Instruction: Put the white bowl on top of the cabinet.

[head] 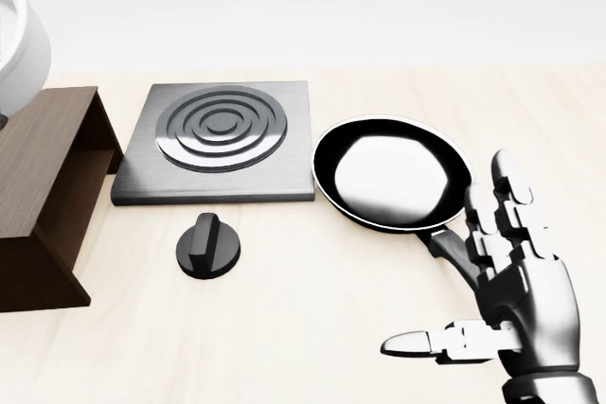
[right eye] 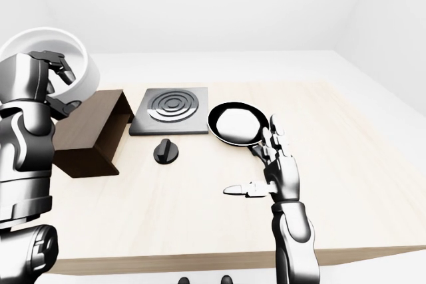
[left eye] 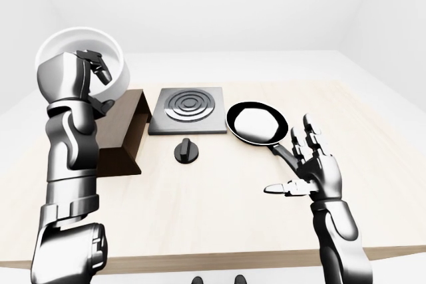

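- While the left hand [left eye: 93,74] grips the bowl [left eye: 81,64] by its rim, with fingers curled over the edge into the inside, the bowl hangs in the air, tilted so its mouth shows in the left-eye view.
- Plain white and round, the bowl has a thick rim and smooth walls; it sits above the left end of the cabinet [left eye: 126,134], apart from the cabinet's top.
- Dark brown and open on the side facing the burner, the cabinet stands on the table [left eye: 219,211] near its left edge, and its flat top is bare.
- Just right of the cabinet lies a square grey burner plate [head: 220,139] with raised rings, and below it in the head view a black knob [head: 208,246].
- Touching the plate's right edge is a black frying pan [head: 390,172], its handle pointing toward the right hand [head: 516,305].
- That hand hovers over the table with fingers spread and thumb out, holding nothing.
- Wide bare tabletop stretches to the right of the pan and toward the bottom edge.
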Controlling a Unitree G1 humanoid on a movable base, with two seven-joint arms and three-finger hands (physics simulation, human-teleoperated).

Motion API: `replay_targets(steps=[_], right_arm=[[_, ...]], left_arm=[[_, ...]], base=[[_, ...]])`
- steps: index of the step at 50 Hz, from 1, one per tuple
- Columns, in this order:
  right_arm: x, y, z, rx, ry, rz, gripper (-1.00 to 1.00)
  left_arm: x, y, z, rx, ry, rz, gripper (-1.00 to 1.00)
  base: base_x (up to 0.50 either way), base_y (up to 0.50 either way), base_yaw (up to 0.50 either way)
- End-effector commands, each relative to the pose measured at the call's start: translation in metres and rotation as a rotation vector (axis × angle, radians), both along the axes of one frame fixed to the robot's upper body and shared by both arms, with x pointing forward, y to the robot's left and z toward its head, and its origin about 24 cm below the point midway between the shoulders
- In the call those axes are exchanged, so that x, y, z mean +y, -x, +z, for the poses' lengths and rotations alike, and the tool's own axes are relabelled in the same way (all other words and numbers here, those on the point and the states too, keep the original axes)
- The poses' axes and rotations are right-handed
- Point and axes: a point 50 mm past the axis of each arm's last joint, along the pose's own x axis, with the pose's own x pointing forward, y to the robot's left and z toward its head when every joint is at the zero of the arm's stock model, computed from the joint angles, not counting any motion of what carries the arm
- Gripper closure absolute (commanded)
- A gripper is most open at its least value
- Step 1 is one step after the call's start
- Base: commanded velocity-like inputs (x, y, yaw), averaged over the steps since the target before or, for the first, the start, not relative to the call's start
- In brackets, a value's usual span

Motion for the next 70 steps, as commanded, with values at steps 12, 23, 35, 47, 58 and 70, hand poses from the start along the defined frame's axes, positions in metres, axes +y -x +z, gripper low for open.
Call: replay_targets(steps=[12, 23, 35, 47, 58, 70], right_arm=[[-0.001, 0.000, 0.001, -0.004, 0.000, -0.003, -1.00], [-0.001, 0.001, 0.001, -0.004, 0.000, -0.002, -1.00], [0.001, -0.001, -0.002, 0.008, 0.002, 0.001, -1.00], [0.000, 0.000, -0.001, 0.004, 0.001, 0.000, -1.00], [0.000, -0.001, -0.001, 0.004, 0.002, 0.001, -1.00], [0.000, 0.000, 0.000, 0.002, 0.001, 0.001, -1.00]], left_arm=[[0.017, -0.003, -0.020, -0.066, 0.117, 0.065, 1.00], [0.032, -0.006, -0.040, -0.047, 0.195, 0.129, 1.00], [0.042, -0.020, -0.048, -0.027, 0.261, 0.206, 1.00], [0.036, -0.026, -0.051, -0.018, 0.260, 0.210, 1.00], [0.032, -0.029, -0.053, -0.005, 0.256, 0.206, 1.00], [0.032, -0.031, -0.059, 0.010, 0.262, 0.223, 1.00]], base=[[0.00, 0.00, 0.00], [0.00, 0.00, 0.00], [0.00, 0.00, 0.00], [0.00, 0.00, 0.00], [0.00, 0.00, 0.00], [0.00, 0.00, 0.00]])
